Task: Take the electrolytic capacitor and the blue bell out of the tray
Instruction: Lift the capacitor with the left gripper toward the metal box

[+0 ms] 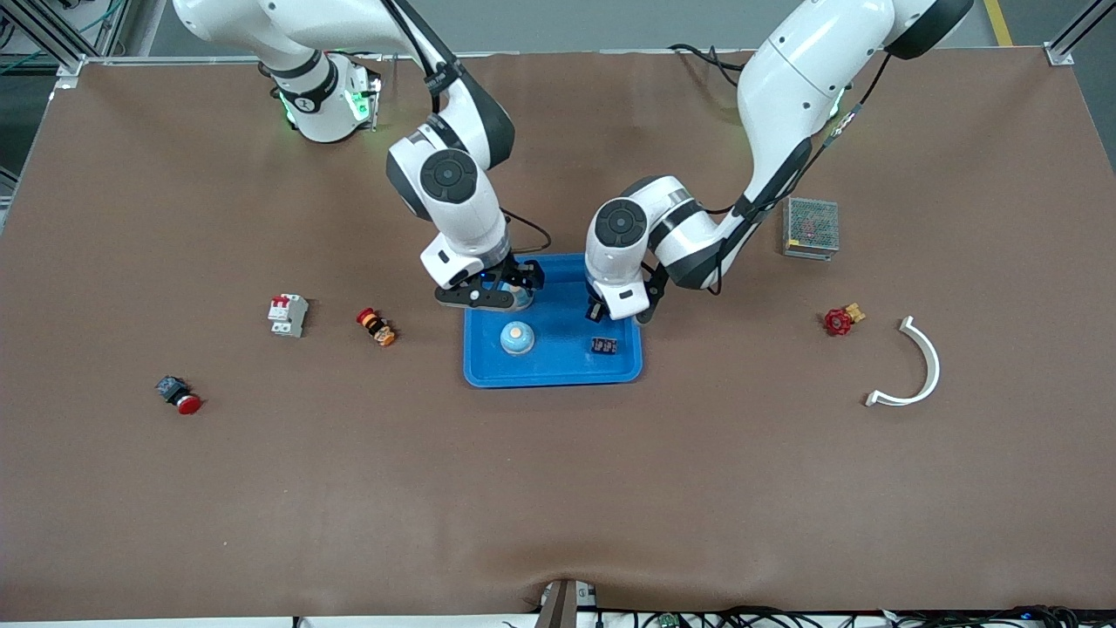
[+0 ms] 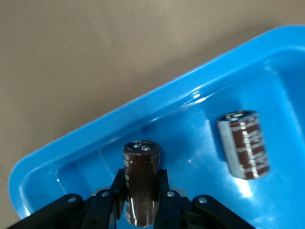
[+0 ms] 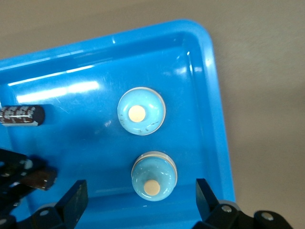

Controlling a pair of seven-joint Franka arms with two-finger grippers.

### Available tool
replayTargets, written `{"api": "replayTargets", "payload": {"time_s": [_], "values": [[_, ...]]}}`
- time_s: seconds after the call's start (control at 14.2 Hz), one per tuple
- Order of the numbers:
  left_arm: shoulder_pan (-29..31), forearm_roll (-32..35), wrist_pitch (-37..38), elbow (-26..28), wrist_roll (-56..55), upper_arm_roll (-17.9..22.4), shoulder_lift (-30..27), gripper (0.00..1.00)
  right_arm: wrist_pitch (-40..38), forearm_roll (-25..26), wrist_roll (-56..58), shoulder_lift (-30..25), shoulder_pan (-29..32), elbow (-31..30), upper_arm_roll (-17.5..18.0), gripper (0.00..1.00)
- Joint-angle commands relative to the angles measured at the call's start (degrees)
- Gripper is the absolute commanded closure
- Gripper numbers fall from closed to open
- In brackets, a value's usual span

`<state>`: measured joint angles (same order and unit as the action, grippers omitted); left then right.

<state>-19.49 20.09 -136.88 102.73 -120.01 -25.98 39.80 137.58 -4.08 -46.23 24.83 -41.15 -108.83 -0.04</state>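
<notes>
A blue tray (image 1: 488,375) lies mid-table. My left gripper (image 1: 612,312) is over the tray's end toward the left arm. In the left wrist view this gripper (image 2: 141,180) is shut on a dark brown capacitor (image 2: 142,155) just inside the tray's rim (image 2: 95,129). A second capacitor (image 2: 244,144) lies on its side on the tray floor (image 1: 604,345). My right gripper (image 1: 510,295) stands open in the right wrist view (image 3: 140,188), its fingers either side of a pale blue bell (image 3: 153,176) without touching it. Another bell (image 3: 141,111) sits beside it (image 1: 517,337).
Toward the right arm's end lie a white and red breaker (image 1: 288,314), an orange and black switch (image 1: 376,326) and a red push-button (image 1: 179,395). Toward the left arm's end are a mesh metal box (image 1: 811,227), a red valve knob (image 1: 841,320) and a white curved bracket (image 1: 915,366).
</notes>
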Motion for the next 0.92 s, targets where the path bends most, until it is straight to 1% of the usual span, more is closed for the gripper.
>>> {"api": "replayTargets", "payload": {"time_s": [0.0,0.14,0.28,0.42,0.56,0.7,0.85], "values": [[0.4,1.6,3.0,0.0,0.5,0.1,-3.8,1.0,1.7,-0.3,-0.8,2.2,-1.7,0.3,-0.8,0.0],[0.6,1.6,6.5,-0.1,2.7,-0.1,-6.7,1.0,1.8,-0.1,-0.8,2.9,-1.9,0.4,-0.8,0.0],[1.3,1.2,11.9,-0.1,5.6,-0.2,-10.0,1.0,1.8,0.0,-0.8,3.5,-2.6,0.4,-0.8,0.0],[3.0,0.1,15.7,0.1,9.9,-0.5,-13.1,1.0,1.8,1.1,-0.7,4.1,-2.7,0.4,-0.9,0.0],[4.5,-3.0,20.0,0.3,16.1,-0.5,-15.7,1.0,2.4,2.5,-0.8,5.4,-2.8,0.3,-0.8,0.0],[7.1,-5.7,23.8,0.5,22.1,-0.5,-17.9,1.0,4.0,2.5,-0.8,6.6,-3.4,0.3,-0.8,0.0],[8.6,-7.3,26.6,0.6,24.6,-0.5,-18.9,1.0,5.4,2.5,-0.8,7.9,-3.7,0.3,-0.9,0.0]]}}
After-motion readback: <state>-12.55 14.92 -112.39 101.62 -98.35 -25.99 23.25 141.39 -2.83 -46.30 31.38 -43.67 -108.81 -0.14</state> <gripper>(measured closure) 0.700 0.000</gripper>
